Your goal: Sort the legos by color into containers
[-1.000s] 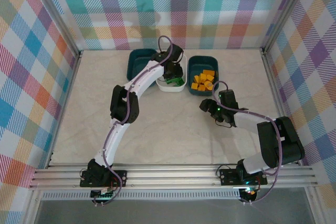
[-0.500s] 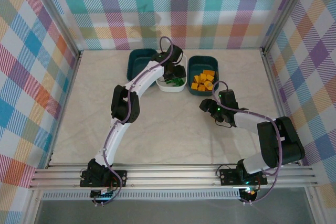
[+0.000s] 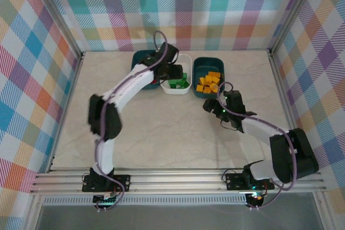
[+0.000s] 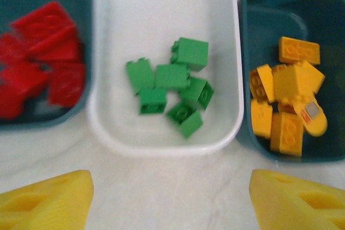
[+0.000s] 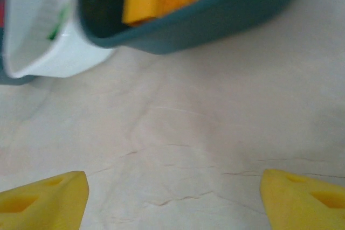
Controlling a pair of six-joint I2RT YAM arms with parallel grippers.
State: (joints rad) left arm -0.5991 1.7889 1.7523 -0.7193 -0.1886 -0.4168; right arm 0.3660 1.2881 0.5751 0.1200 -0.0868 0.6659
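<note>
Three containers stand in a row at the back. The left teal tub (image 4: pixel 54 121) holds red legos (image 4: pixel 46 52), the white tub (image 4: pixel 161 146) holds green legos (image 4: pixel 172 87), and the right teal tub (image 4: pixel 253 4) holds yellow legos (image 4: pixel 288 95). My left gripper (image 4: pixel 171 197) hovers above the near rim of the white tub (image 3: pixel 178 89), open, with bare table between its yellow fingers (image 4: pixel 48 200). My right gripper (image 5: pixel 172 197) is open over bare table just in front of the right teal tub (image 5: pixel 215 20); nothing lies between its fingers (image 5: pixel 304 200).
The left arm (image 3: pixel 126 87) arches across the left teal tub (image 3: pixel 139 60) and hides part of it. The right gripper (image 3: pixel 211 105) sits close to the right teal tub (image 3: pixel 200 94). Metal rails and plaid walls enclose the table (image 3: pixel 161 133).
The left gripper has opened and drawn back from inside the white tub, uncovering the green legos. The left arm's elbow swung left. The right gripper opened a little wider.
</note>
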